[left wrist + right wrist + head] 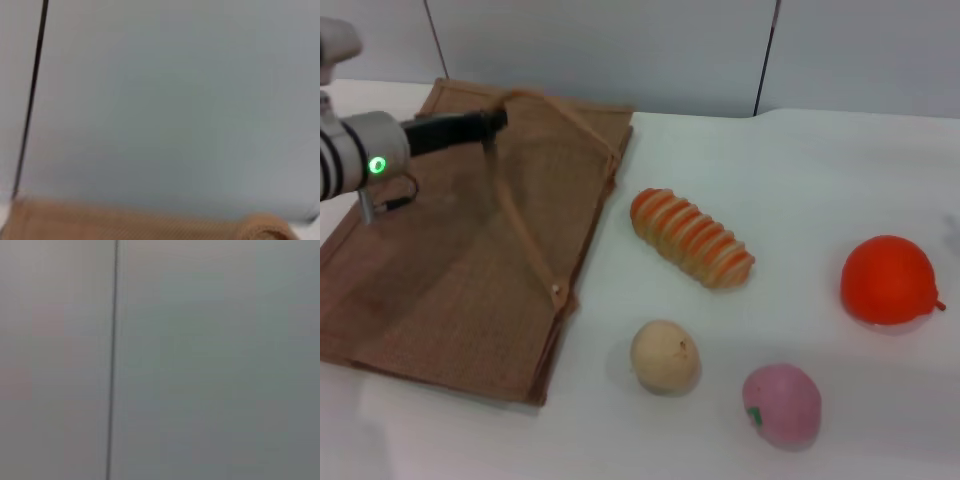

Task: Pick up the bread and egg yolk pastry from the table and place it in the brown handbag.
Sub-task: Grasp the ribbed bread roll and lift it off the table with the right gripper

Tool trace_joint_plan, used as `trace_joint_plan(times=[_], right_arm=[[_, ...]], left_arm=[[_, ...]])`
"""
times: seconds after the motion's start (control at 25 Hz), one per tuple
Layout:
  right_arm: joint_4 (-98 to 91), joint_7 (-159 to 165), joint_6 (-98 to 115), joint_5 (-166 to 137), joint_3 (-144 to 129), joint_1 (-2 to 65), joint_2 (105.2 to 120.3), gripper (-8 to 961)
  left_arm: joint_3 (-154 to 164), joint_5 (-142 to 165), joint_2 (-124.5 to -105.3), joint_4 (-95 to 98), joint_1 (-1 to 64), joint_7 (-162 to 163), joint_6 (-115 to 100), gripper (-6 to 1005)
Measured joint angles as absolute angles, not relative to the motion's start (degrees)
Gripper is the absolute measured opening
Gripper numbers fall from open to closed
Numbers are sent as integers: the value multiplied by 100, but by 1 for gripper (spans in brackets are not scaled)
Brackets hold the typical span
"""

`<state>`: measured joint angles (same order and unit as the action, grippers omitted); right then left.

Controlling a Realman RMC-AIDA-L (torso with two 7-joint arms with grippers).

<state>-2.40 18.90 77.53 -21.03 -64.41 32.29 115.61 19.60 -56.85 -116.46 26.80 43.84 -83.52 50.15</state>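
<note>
The brown handbag lies flat on the left of the table. Its burlap also shows at the edge of the left wrist view. My left gripper is over the bag's far part, shut on a tan loop handle and holding it raised off the bag. The bread, striped orange and tan, lies on the table just right of the bag. The egg yolk pastry, a pale cream ball, sits in front of the bread. My right gripper is out of view; its wrist view shows only wall.
A round orange fruit sits at the right. A pink ball with a green mark lies at the front, right of the pastry. A grey wall with a dark seam runs behind the white table.
</note>
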Motion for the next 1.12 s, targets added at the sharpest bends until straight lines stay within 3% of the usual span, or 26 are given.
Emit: trace_joint_plan(times=[0.56,1.12], right_arm=[[-241,2532,7288,-4833,-6452,4018,11550,886],[-246,4190,5459,-7445,-6451,5021,11575,885]], left_arm=[[1935,-8561,-11616,2212,3551,-10543,7732,119],[1377,-8820,-11601,2144,3360,-10634,8938,122]])
